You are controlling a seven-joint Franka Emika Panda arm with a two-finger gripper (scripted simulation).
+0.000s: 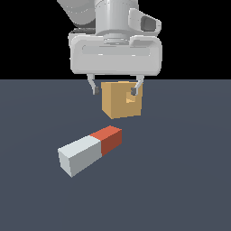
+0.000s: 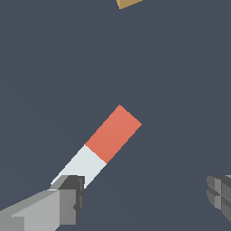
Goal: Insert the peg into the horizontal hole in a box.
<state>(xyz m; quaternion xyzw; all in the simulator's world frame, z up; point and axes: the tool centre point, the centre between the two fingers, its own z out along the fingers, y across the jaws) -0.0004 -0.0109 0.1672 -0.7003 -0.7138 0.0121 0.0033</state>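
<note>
We see the gripper [image 1: 115,90] hanging above the floor [image 1: 180,180] with its fingers spread wide and nothing between them. In the exterior view its two dark fingertips [image 1: 95,90] frame the upper part of the box [image 1: 118,106], though we cannot tell how far in front of it they sit.

The peg [image 1: 90,151] lies flat on the floor, out of the gripper's hold. From the box it sits at about 7 o'clock in the exterior view, near but apart. Its red end [image 1: 109,140] points toward the box, its pale end toward the camera.

The hole [image 1: 131,99] shows as a small square notch on the box face turned toward the exterior camera.

In the wrist view the peg [image 2: 106,144] runs diagonally, one finger [image 2: 67,198] overlapping its pale end. A corner of the box [image 2: 128,3] shows at the frame edge.

We find no writing, brands or labels anywhere.
</note>
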